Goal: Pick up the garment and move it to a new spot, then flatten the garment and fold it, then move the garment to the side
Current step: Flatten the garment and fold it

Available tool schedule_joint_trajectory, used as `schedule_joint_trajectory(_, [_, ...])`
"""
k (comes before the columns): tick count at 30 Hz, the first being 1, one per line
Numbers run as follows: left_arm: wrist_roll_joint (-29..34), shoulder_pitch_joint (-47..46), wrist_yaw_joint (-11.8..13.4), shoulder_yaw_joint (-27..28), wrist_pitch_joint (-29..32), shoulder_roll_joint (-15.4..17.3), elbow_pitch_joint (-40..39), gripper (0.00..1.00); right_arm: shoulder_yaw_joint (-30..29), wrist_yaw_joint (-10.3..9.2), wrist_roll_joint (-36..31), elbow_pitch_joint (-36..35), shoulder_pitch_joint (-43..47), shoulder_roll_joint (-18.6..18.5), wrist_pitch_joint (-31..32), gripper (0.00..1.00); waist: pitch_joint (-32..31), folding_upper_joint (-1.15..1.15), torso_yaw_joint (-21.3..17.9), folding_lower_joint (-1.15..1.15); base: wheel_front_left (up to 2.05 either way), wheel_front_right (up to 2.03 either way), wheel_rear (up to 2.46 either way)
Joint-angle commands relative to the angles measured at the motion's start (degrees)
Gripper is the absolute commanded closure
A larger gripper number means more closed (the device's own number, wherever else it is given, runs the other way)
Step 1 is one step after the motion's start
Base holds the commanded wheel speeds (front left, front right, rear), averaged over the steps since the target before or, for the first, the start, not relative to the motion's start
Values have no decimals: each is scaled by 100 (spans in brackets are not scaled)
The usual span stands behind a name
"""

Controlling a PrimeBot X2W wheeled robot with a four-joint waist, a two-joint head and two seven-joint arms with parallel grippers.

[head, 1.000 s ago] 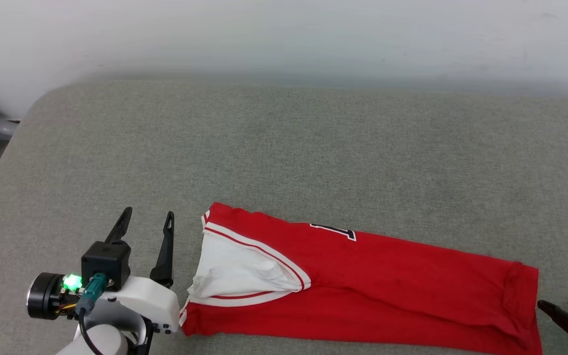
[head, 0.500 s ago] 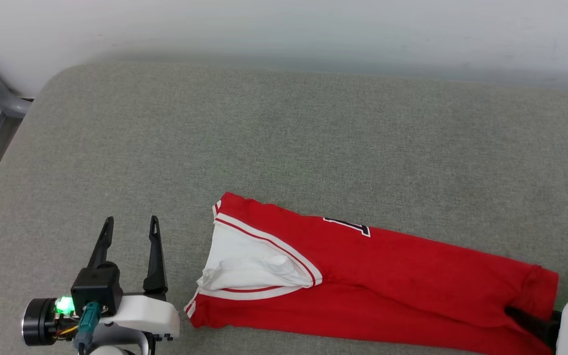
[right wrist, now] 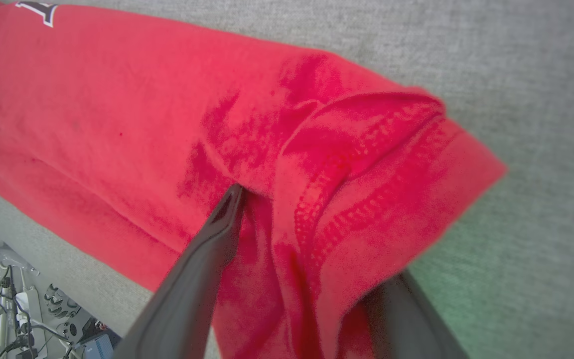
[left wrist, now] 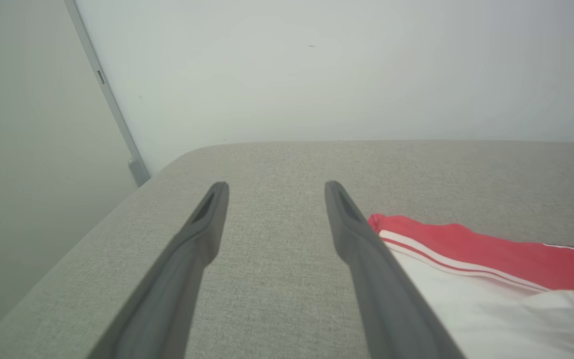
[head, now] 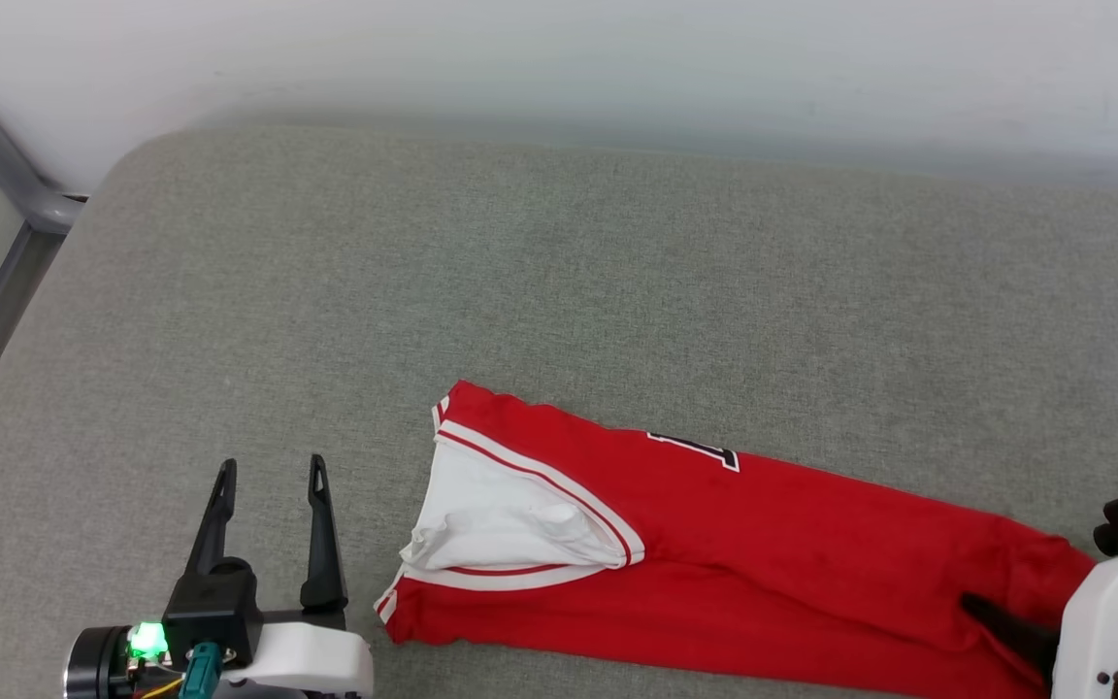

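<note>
We see left gripper [head: 271, 464] wide, empty, just left of red jersey [head: 763, 553] on grey cushion [head: 559, 291] | right gripper [right wrist: 314, 234] wide, fingers [right wrist: 207, 249] astride jersey's right hem fold

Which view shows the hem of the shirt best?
The right wrist view: the hem is close, its stitching plain, bunched between the open jaws. The head view shows it small, at the far right, partly behind the right arm. The left wrist view shows the neck end instead.
</note>
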Motion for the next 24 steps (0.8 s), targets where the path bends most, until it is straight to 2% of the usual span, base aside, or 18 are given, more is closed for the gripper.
schedule_joint_trajectory(1, [163, 101, -92, 156, -26, -124, 3, 0, 190, 15, 70, 132, 30, 101, -83, 100, -47, 0, 8, 0, 0, 0, 0])
schedule_joint_trajectory(7, [442, 242, -298, 404, -26, -325, 25, 0, 130, 4, 156, 344, 47, -225, -306, 100, -152, 0, 6, 0, 0, 0, 0])
schedule_joint_trajectory(9, [672, 349, -395, 504, -26, -394, 37, 0, 18, 2, 228, 564, 65, -511, -377, 100, -236, 0, -8, 0, 0, 0, 0])
schedule_joint_trajectory(16, [885, 467, -500, 610, -26, -511, 55, 0, -178, 4, 142, 922, 69, -888, -465, 100, -353, 0, -30, 0, 0, 0, 0])
schedule_joint_trajectory(20, [955, 513, -541, 653, -26, -533, 67, 0, -250, 5, 265, 725, 180, -979, -394, 100, -448, 0, -36, 0, 0, 0, 0])
schedule_joint_trajectory(24, [992, 607, -573, 715, -26, -557, 68, 0, -326, 6, 435, 85, 315, -959, -328, 100, -523, 0, -85, 0, 0, 0, 0])
